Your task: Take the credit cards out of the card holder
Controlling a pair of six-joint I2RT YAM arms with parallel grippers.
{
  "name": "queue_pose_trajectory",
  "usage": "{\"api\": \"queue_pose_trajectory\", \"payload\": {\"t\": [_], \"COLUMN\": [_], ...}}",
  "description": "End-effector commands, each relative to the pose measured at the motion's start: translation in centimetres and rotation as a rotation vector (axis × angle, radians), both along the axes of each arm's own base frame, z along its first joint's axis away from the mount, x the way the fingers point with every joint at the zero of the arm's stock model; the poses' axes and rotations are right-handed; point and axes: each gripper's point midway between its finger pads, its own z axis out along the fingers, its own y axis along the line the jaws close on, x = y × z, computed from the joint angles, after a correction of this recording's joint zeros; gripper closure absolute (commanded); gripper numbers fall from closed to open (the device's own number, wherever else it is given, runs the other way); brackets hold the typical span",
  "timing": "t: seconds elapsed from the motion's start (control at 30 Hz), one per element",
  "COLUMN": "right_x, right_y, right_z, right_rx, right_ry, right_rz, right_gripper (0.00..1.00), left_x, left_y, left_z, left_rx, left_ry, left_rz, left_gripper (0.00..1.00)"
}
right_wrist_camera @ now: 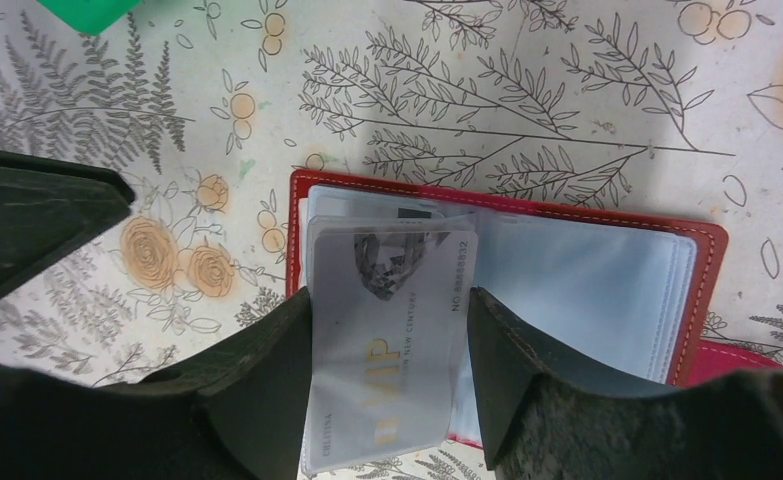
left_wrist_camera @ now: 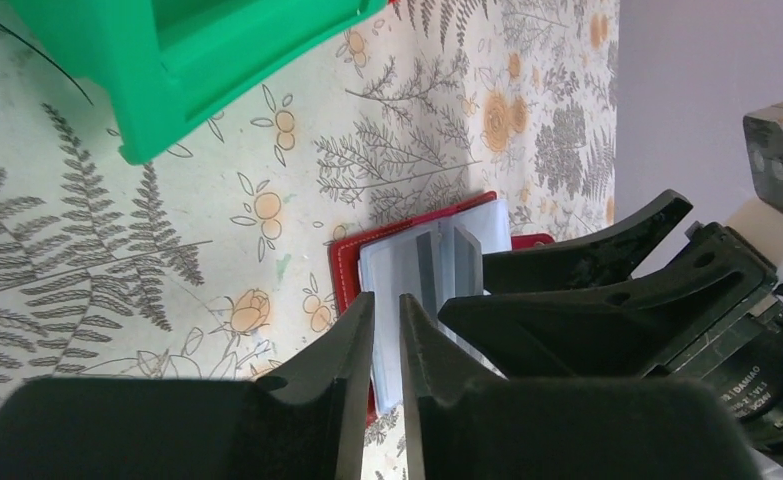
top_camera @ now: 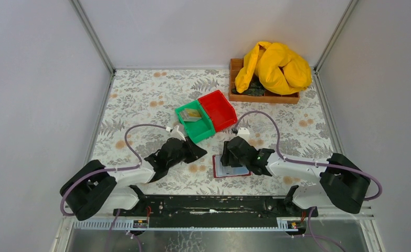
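Card holder point(right_wrist_camera: 607, 270) beneath right gripper point(right_wrist_camera: 389, 310), green bin point(top_camera: 200, 134) and red bin point(top_camera: 219, 110) beyond

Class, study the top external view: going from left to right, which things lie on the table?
green bin → red bin → wooden tray holding a yellow cloth. The card holder is left out: it lies nearer, under the red bin's span.
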Motion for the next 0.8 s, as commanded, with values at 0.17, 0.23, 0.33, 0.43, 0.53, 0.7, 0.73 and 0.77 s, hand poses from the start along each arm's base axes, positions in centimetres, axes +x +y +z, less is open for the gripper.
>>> {"api": "queue_pose_trajectory", "payload": {"t": [0.17, 0.23, 0.33, 0.43, 0.53, 0.7, 0.73, 0.77], "right_x": [0.5, 0.5, 0.4, 0.4, 0.3, 0.3, 0.2, 0.2], "right_y": [1.2, 1.2, 1.2, 1.3, 1.6, 1.5, 1.5, 1.5], "right_z": [1.8, 1.9, 2.0, 2.2, 2.6, 2.7, 2.7, 2.8], "right_rx": [0.190, 0.211, 0.228, 0.266, 0.311, 0.324, 0.327, 0.333], "right_ry": [-0.001, 0.004, 0.014, 0.020, 0.025, 0.027, 0.027, 0.028], "right_rz": [-0.006, -0.004, -0.004, -0.002, 0.007, 0.009, 0.011, 0.013], "right_gripper": [0.64, 0.64, 0.63, 0.63, 0.63, 0.64, 0.64, 0.64], "left_x": [-1.6, -1.7, -1.8, -2.0, -2.5, -3.4, -3.6, -3.8], "left_y": [-2.5, -2.9, -3.5, -4.0, -4.7, -6.0, -6.3, -6.6], "left_z": [0.2, -0.3, -0.5, -0.2, 0.1, 0.3, 0.2, 0.1], "left_rx": [-0.163, -0.151, -0.144, -0.147, -0.152, -0.165, -0.169, -0.173], "left_ry": [0.062, 0.088, 0.102, 0.105, 0.110, 0.120, 0.126, 0.134], "left_rz": [-0.090, -0.100, -0.115, -0.128, -0.152, -0.185, -0.189, -0.194], "left_gripper": [0.84, 0.86, 0.88, 0.89, 0.91, 0.94, 0.94, 0.95]}}
